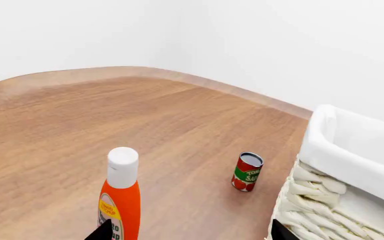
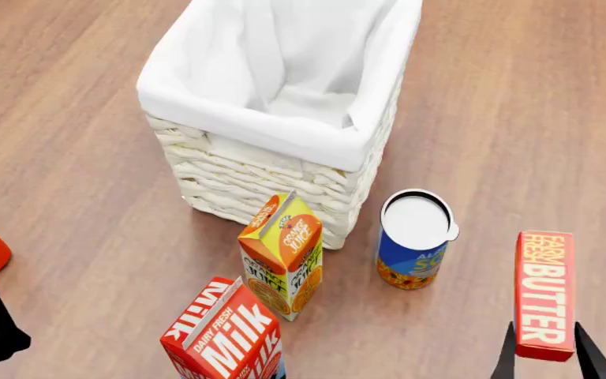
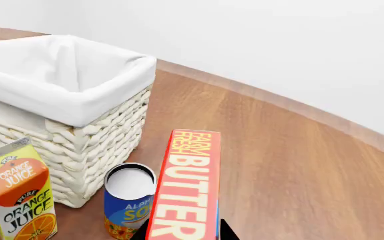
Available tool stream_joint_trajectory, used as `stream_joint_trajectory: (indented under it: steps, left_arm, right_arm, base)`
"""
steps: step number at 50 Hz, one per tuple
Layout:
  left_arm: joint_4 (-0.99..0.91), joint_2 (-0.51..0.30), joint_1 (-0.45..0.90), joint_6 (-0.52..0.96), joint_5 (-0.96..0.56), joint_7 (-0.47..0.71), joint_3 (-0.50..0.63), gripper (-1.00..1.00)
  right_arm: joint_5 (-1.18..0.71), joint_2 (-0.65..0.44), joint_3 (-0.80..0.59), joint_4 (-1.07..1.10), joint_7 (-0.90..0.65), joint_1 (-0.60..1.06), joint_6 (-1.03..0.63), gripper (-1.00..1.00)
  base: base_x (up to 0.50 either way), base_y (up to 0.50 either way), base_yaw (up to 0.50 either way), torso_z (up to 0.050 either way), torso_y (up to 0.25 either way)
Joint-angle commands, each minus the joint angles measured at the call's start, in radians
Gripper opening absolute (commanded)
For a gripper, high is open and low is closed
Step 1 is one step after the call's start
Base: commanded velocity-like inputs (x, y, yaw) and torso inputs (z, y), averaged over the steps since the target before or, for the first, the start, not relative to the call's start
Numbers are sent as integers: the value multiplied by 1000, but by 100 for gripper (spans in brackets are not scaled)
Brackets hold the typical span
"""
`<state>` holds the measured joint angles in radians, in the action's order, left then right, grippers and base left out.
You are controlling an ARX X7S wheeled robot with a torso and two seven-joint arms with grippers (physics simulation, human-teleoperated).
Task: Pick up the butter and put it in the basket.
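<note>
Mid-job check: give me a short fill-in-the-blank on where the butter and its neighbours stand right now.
1. The right pincer grips the red box lettered ____.
2. The blue can stands between the butter and the ____ juice carton.
3. The basket, lined with white cloth, holds ____ groceries so far.
4. In the left wrist view, a small ____ sauce can stands near the ketchup bottle.

Missing words: BUTTER; orange; no; tomato
</note>
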<state>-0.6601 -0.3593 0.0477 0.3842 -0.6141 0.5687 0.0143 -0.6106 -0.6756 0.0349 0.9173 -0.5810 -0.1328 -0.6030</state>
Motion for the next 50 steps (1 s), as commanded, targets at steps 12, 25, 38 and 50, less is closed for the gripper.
stream_joint_trajectory:
  steps: [12, 25, 38, 50]
  left_arm:
    - [5, 23, -5, -12, 16, -35, -6, 100]
    - [37, 27, 6, -33, 29, -48, 8, 100]
    - [39, 28, 19, -31, 14, -35, -2, 100]
    - [34, 22, 15, -32, -1, -27, -13, 100]
  right_arm:
    - [-288, -112, 196, 18, -67, 295, -270, -100]
    - [-370, -143, 54, -168, -77, 640, -411, -100]
    - [-365, -125, 11, -392, -5, 812, -419, -100]
    - [-361, -105, -100, -590, 39, 1066, -519, -100]
  base:
    - [0, 0, 0, 0, 1]
    - [0, 0, 0, 1, 2]
    - [0, 0, 0, 0, 2]
    - [0, 0, 0, 1, 1]
